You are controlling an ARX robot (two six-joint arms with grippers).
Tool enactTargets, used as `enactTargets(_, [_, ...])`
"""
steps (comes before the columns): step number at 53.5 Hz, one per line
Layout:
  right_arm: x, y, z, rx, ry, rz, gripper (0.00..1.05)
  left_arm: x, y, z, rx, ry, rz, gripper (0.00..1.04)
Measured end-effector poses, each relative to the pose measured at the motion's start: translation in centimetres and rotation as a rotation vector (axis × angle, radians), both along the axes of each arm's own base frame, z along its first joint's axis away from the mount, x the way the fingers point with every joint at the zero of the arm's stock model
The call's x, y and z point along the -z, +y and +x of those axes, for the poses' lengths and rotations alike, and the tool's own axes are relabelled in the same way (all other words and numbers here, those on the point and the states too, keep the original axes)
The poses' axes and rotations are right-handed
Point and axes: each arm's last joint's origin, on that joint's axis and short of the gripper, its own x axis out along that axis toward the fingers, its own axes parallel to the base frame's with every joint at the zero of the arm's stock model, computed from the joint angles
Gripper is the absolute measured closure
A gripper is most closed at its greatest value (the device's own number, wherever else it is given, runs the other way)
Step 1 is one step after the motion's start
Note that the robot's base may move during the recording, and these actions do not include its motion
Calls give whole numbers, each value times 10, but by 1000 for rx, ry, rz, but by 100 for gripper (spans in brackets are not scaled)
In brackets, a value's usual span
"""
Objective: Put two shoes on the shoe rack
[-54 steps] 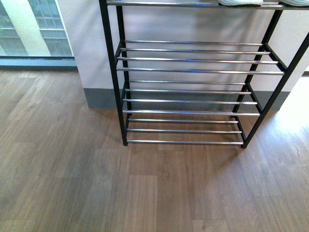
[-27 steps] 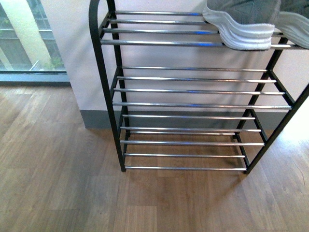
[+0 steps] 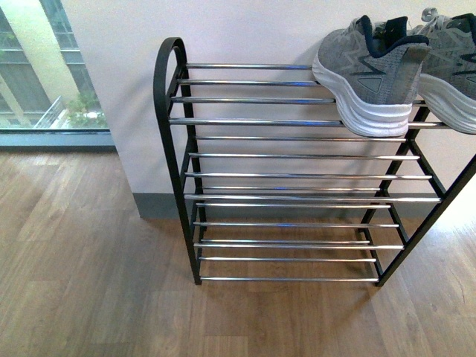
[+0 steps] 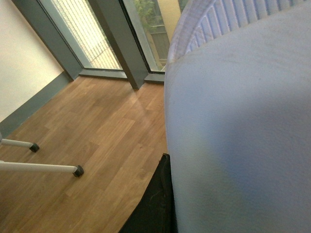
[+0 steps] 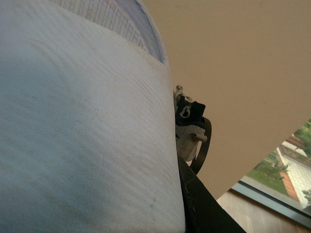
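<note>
The left shoe [image 3: 370, 78] and right shoe [image 3: 455, 71] sit side by side on the top tier of the rack [image 3: 168, 111], at its right end. Their heels face the camera and their toes point to the wall [image 3: 245, 30]. The left shoe's white heel hangs a little over the front bar, and its grey side bears a navy triangular mark. The right shoe is cut by the picture's edge.

Each wrist view is mostly filled by a pale ribbed surface [image 4: 238, 121] [image 5: 82, 121] hard against the lens, with a dark part [image 4: 155, 206] [image 5: 206, 213] beside it. Whether either arm's jaws are apart or together cannot be told.

Half a second ago only the lower parts of the shoes showed at the top of the front view. Now the top tier and both shoes are in frame except at the right edge, and the rack sits lower over the wood floor [image 3: 89, 260].
</note>
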Motion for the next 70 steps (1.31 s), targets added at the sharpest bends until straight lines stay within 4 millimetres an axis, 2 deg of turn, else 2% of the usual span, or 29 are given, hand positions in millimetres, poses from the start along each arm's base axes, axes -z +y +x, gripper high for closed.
enactTargets(70, [1,0,0,-7,0,0,103,0,0,0,-3,-1,1,103])
